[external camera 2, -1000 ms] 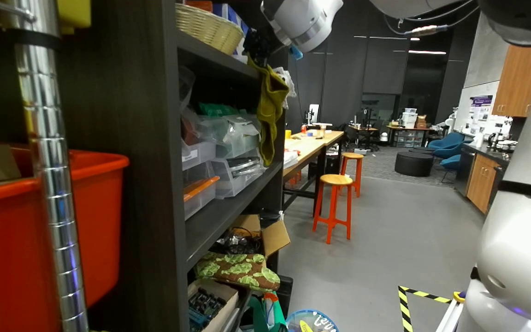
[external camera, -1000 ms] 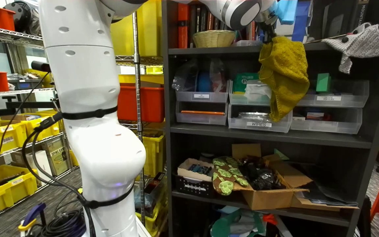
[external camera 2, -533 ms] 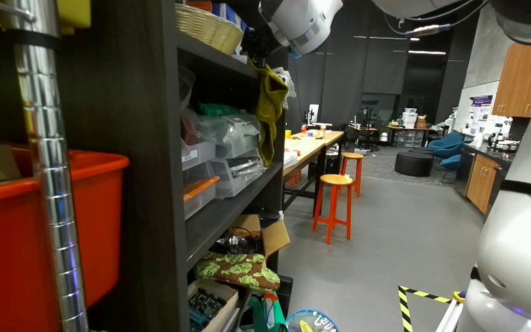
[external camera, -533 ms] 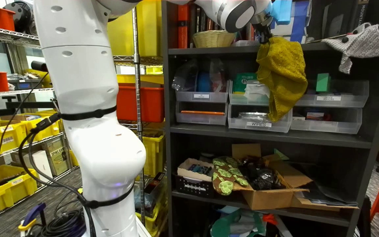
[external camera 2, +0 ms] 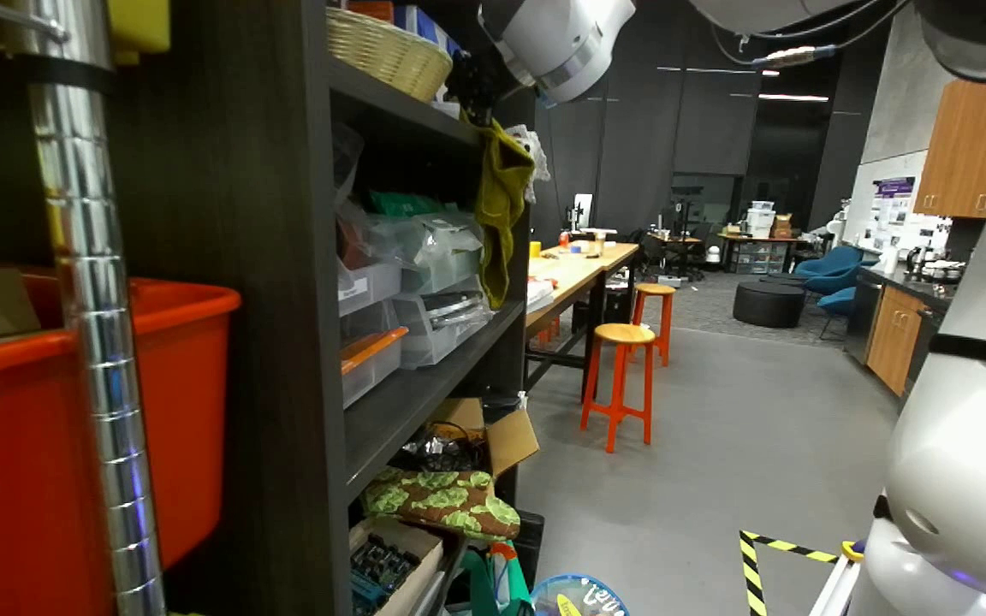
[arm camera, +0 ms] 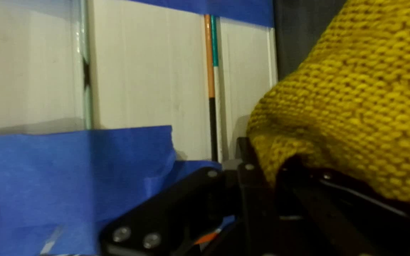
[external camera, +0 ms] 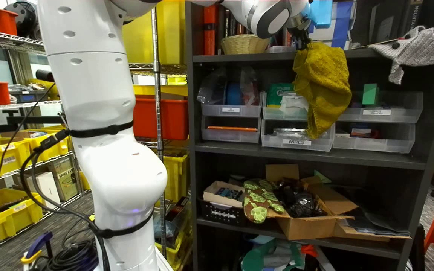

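My gripper (external camera: 303, 42) is shut on the upper edge of a mustard-yellow knitted cloth (external camera: 324, 86), which hangs down in front of the shelf. The gripper (external camera 2: 474, 103) and the cloth (external camera 2: 501, 192) also show in the exterior view from the shelf's side. In the wrist view, a fold of the cloth (arm camera: 361, 92) is pinched between the dark fingers (arm camera: 267, 174); the fingertips are partly covered by it. The cloth's lower corner hangs before the bin labelled WIRES (external camera: 296, 142). A stack of white cases (arm camera: 148, 67) bound with blue tape (arm camera: 126, 170) stands just behind the gripper.
A dark shelf unit (external camera: 311, 155) holds clear bins, a wicker basket (external camera: 245, 44) and books. A grey knitted piece (external camera: 414, 52) hangs over the top shelf's edge at right. An open cardboard box (external camera: 309, 227) and a leaf-patterned mitt (external camera: 260, 199) lie lower.
The gripper and the hanging cloth have shifted slightly to the left, toward the wicker basket, mostly in the earlier half second. The cloth stays held.
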Robot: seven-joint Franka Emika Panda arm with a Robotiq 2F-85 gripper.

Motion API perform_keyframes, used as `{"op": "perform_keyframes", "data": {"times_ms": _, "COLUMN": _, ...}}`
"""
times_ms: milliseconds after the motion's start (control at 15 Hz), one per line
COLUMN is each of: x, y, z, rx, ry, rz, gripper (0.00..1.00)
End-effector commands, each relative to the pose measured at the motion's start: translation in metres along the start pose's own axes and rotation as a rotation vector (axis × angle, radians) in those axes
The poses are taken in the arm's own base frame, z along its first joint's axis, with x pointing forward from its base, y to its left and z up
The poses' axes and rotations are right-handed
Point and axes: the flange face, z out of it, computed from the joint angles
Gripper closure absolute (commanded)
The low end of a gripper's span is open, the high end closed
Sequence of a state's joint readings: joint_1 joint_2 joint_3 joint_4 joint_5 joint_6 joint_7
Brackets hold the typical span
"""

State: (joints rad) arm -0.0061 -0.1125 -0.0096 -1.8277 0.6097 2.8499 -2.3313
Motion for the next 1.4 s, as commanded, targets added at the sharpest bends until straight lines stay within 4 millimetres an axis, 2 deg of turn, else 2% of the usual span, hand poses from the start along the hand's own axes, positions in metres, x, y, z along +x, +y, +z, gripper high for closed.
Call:
{"op": "perform_keyframes", "data": {"times_ms": 0, "x": 0.008, "y": 0.015, "z": -0.001, "rx": -0.018, "ry": 0.023, "rz": 0.029, "gripper": 0.99}}
{"op": "perform_keyframes", "data": {"times_ms": 467, "x": -0.024, "y": 0.025, "z": 0.004, "rx": -0.019, "ry": -0.007, "rz": 0.146, "gripper": 0.99}}
{"op": "perform_keyframes", "data": {"times_ms": 800, "x": -0.044, "y": 0.026, "z": 0.013, "rx": 0.015, "ry": -0.026, "rz": 0.217, "gripper": 0.99}}
{"op": "perform_keyframes", "data": {"times_ms": 1333, "x": -0.102, "y": 0.034, "z": 0.029, "rx": 0.018, "ry": -0.169, "rz": 0.295, "gripper": 0.99}}
